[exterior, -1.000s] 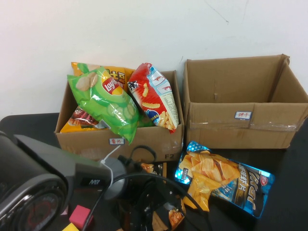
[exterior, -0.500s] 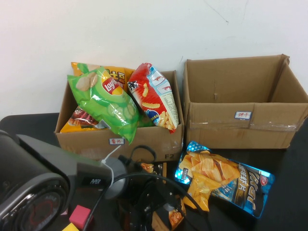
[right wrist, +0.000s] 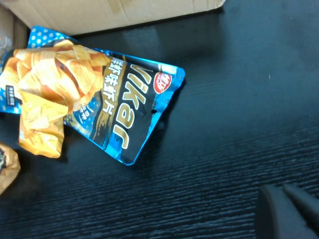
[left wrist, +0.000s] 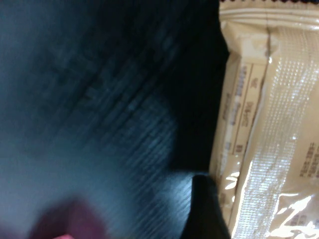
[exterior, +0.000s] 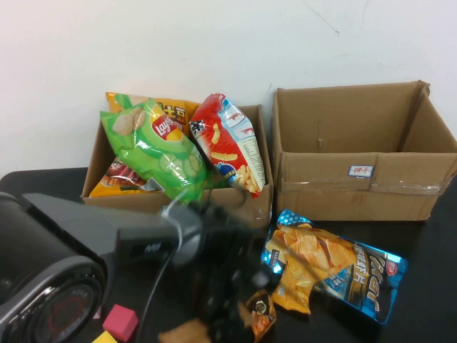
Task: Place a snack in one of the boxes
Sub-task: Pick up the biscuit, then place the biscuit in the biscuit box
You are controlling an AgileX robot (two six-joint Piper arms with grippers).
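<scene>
- Right box (exterior: pixel 360 175): nothing visible inside. Left box (exterior: pixel 214 207): heaped with bags.
- Left arm (exterior: pixel 143 239): has swung up across the left box's front within the last second, blurred.
- Blue chip bag (exterior: pixel 335 268): flat on the table (exterior: pixel 428 286) before the right box, unmoved.
- Small orange packet (exterior: pixel 260 314): on the table by the left gripper (exterior: pixel 230 313). Cannot tell whether it is held; pickup probably under way.
- Right gripper (right wrist: pixel 286 199): pressed together, parked near the blue bag.
</scene>
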